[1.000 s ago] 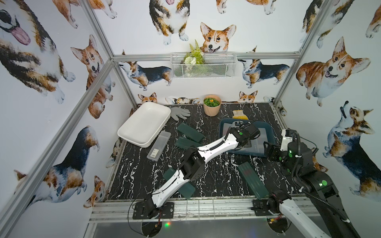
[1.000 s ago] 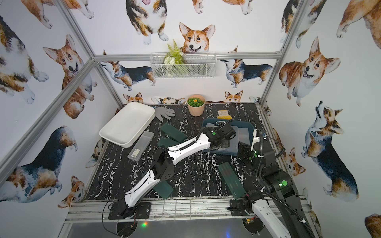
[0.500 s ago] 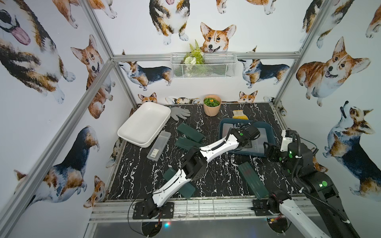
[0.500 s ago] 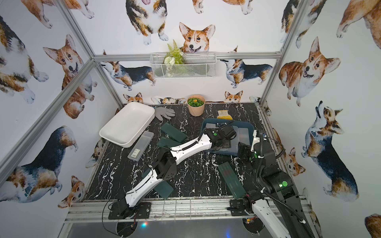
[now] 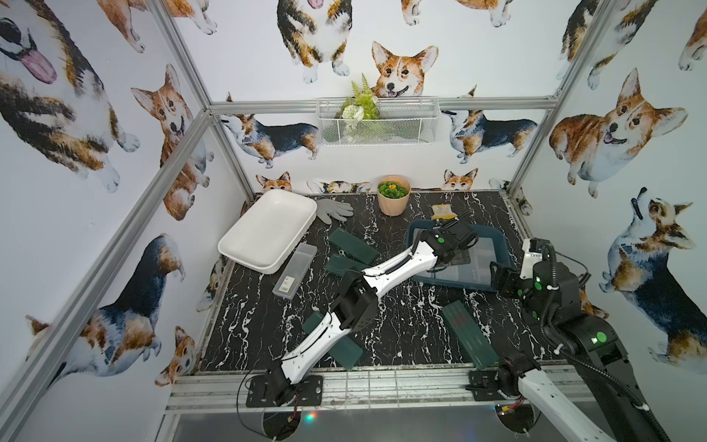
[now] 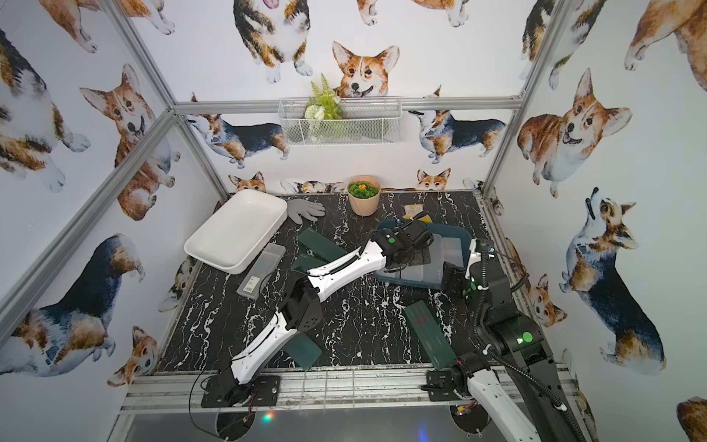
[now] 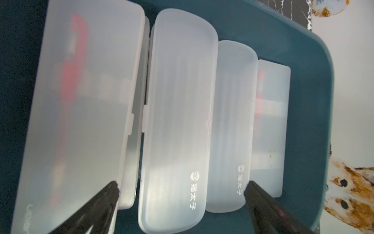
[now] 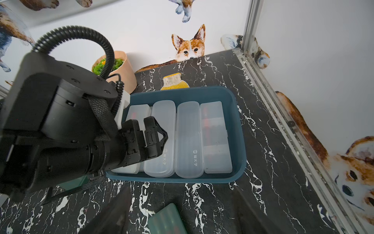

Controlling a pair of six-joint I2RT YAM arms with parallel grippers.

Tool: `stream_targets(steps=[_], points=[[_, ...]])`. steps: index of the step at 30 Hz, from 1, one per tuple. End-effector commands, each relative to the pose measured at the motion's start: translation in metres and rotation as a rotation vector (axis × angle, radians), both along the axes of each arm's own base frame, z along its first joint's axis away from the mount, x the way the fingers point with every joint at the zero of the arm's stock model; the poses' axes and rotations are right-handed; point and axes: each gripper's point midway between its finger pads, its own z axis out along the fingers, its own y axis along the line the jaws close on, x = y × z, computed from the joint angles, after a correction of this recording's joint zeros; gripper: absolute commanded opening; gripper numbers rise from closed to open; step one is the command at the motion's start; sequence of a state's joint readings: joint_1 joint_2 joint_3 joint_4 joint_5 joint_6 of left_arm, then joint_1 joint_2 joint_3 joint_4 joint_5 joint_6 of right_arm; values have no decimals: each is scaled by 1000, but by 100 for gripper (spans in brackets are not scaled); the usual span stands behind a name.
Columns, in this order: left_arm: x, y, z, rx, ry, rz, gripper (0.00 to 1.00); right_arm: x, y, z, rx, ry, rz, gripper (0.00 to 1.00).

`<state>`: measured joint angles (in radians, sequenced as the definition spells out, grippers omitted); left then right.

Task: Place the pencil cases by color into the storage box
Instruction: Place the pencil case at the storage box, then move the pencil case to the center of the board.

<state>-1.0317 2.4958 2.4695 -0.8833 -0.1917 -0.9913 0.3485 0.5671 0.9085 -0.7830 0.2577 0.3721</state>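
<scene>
Your left pincer (image 7: 182,185) hangs spread wide above the blue tub (image 8: 238,125) and pinches nothing. Its black fingertips (image 7: 105,196) stand on either side of a rounded clear case (image 7: 176,101). Below it the clear cases (image 8: 188,139) lie flat in the tub, side by side, long sides touching or almost touching. At one end of the row a case seems to rest on another. Your right pincer (image 8: 181,202) is also spread and empty. It waits near the front rim of the same tub, with a green case (image 8: 168,220) on the worktop (image 5: 401,317) near it.

The relation that matters for the coming move, I think, is this. A last clear case (image 5: 295,270) lies well apart from the left pincer, across the worktop on the robot's left side. It is just beside the white tub (image 5: 264,233), which holds nothing. Its long axis runs roughly from front to back, close to the heading of the cases in the blue tub, so the wrist should need little turning. The left arm is the nearer one.

The cases are flat, long, smooth frosted plastic with rounded corners. I expect them to slip easily, so take this one across its short side. The other green cases (image 5: 354,245), dark and translucent, lie in the middle of the worktop.
</scene>
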Motion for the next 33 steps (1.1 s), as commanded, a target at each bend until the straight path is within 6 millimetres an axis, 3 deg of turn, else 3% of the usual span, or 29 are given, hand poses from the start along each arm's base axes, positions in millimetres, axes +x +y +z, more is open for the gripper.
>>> stream_targets(steps=[1, 4, 8, 14, 16, 19, 23, 28, 33], points=[[11, 2, 43, -53, -71, -38, 100, 3, -2, 9, -8, -18, -11, 79], [20, 25, 65, -35, -102, -67, 100, 7, 0, 13, -6, -12, -10, 79], [36, 76, 95, -2, -164, -63, 100, 18, 9, 23, 8, -17, 18, 79], [45, 188, 128, 77, -217, 38, 100, 47, 36, 30, 65, 14, 84, 78], [41, 240, 134, 102, -205, 103, 100, 61, 48, 32, 101, 23, 104, 78], [28, 308, 134, 130, -188, 200, 100, 81, 69, 30, 126, 48, 145, 78], [2, 377, 125, 185, -144, 291, 100, 99, 111, 34, 107, 52, 236, 78], [-29, 425, 96, 224, -57, 355, 100, 111, 158, 25, 123, 72, 351, 78], [-40, 451, 60, 250, 1, 402, 100, 115, 187, 24, 138, 55, 461, 78]])
